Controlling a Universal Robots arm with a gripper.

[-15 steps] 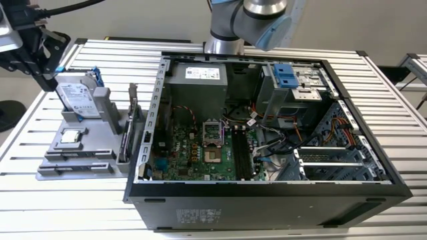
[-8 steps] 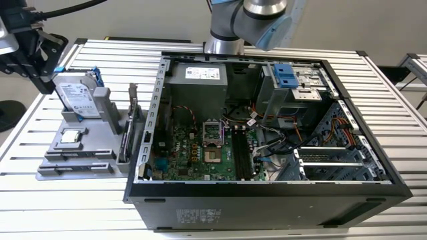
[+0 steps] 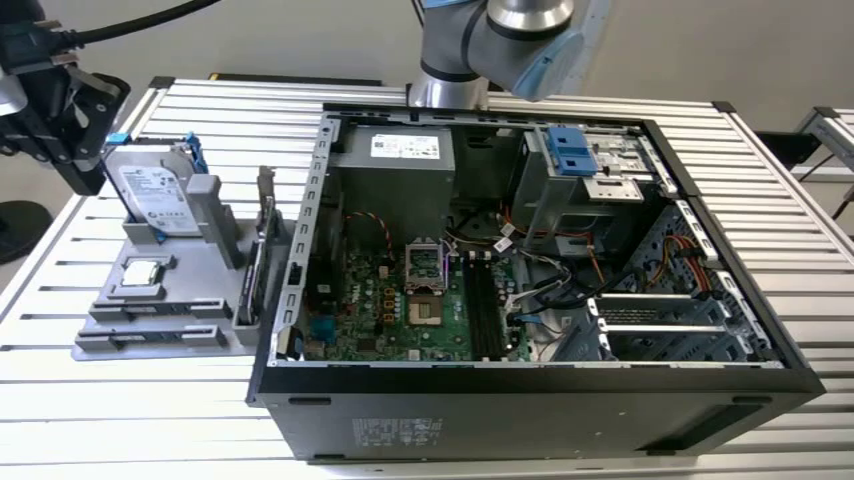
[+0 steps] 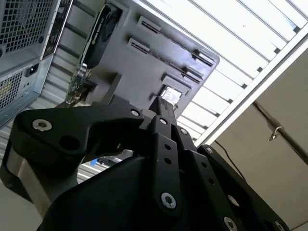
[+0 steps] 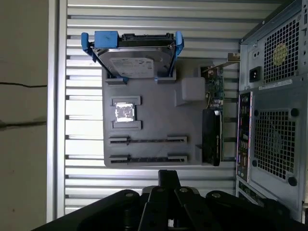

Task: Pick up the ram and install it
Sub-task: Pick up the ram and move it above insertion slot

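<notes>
Pinched together, the claw (image 5: 168, 175) hangs over the grey holder (image 5: 154, 103); lowered unopened, it would likely jab the long slots (image 5: 147, 140).

The exterior view looks down from high up on the open computer case (image 3: 534, 400) and the grey holder (image 3: 187, 305) beside it. The first wrist view looks straight down on the holder. The second wrist view looks slantwise past the gripper (image 4: 162, 108). Both wrist views share the holder and case.

We saw holder (image 3: 200, 300) at exterior view's left of case (image 3: 534, 410), both on table (image 3: 134, 420); drive (image 3: 154, 198) stood in holder, card (image 3: 263, 215) between drive and case.
</notes>
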